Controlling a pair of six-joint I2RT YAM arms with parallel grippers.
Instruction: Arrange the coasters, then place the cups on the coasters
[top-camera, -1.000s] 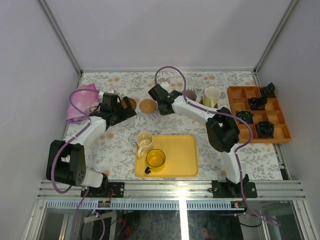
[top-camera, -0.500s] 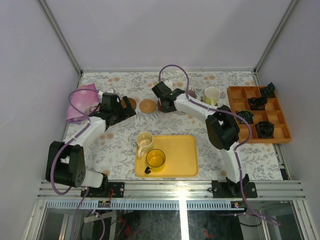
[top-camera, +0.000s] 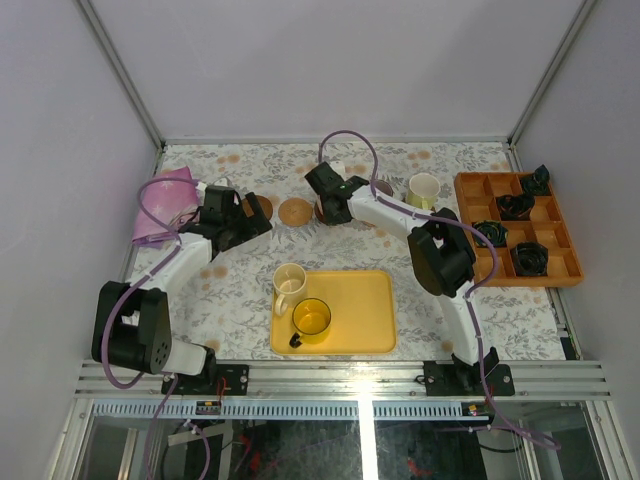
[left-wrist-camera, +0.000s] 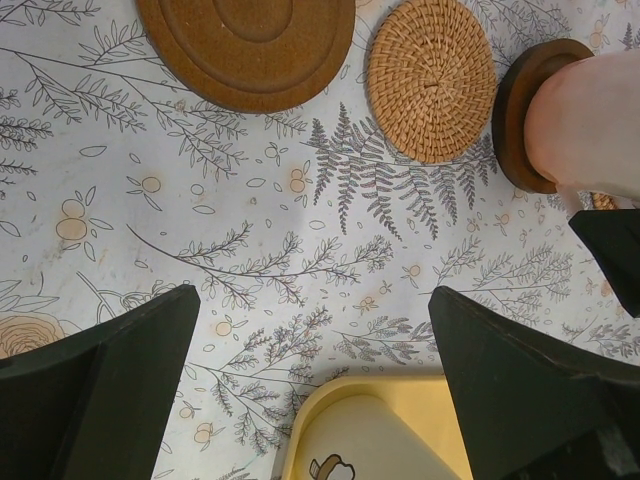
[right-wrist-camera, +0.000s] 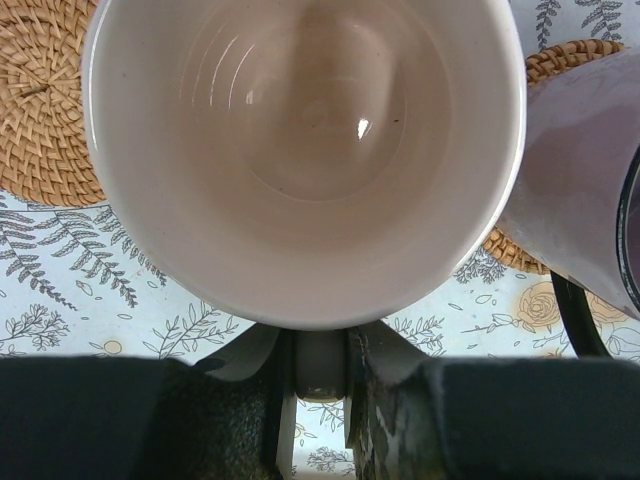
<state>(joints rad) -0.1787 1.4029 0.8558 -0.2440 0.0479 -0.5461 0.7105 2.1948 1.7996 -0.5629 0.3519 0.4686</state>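
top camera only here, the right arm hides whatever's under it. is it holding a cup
Observer: Yes. In the right wrist view the right fingers pinch the handle of the pink cup.
Operator: is it over a coaster
Observer: The left wrist view shows it over the dark coaster. I can't tell whether it touches.
Operator: left side holding anything
Observer: No. The left fingers stand wide apart with nothing between them.
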